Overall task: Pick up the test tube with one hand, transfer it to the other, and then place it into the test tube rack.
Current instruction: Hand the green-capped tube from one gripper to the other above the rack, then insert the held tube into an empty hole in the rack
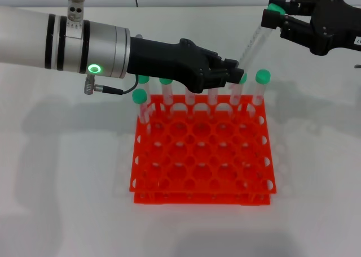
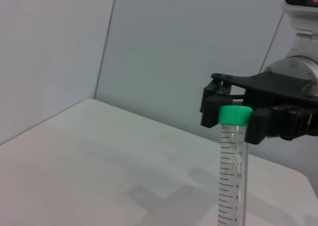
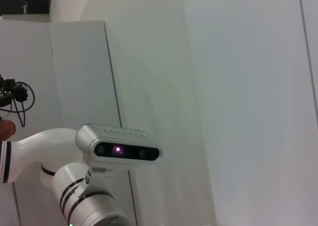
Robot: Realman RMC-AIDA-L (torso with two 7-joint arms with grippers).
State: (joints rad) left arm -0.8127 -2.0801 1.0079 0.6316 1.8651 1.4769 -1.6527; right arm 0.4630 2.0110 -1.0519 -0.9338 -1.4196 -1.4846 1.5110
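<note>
Head view: the test tube (image 1: 253, 43), clear with a green cap, hangs tilted above the test tube rack's (image 1: 201, 158) far right corner; the right gripper (image 1: 274, 18) clamps its cap, the left gripper (image 1: 237, 72) grips its lower end. Six green-capped tubes (image 1: 262, 87) stand along the rack's far edge.

Left wrist view: printed graduations run down the tube.

Right wrist view: only the left arm (image 3: 59, 186).

Lower end of the test tube (image 1: 255, 42) hidden behind the left pincer (image 1: 236, 72); also cut off by the left wrist view's edge. Right pincer (image 1: 273, 18) partly out of frame.
</note>
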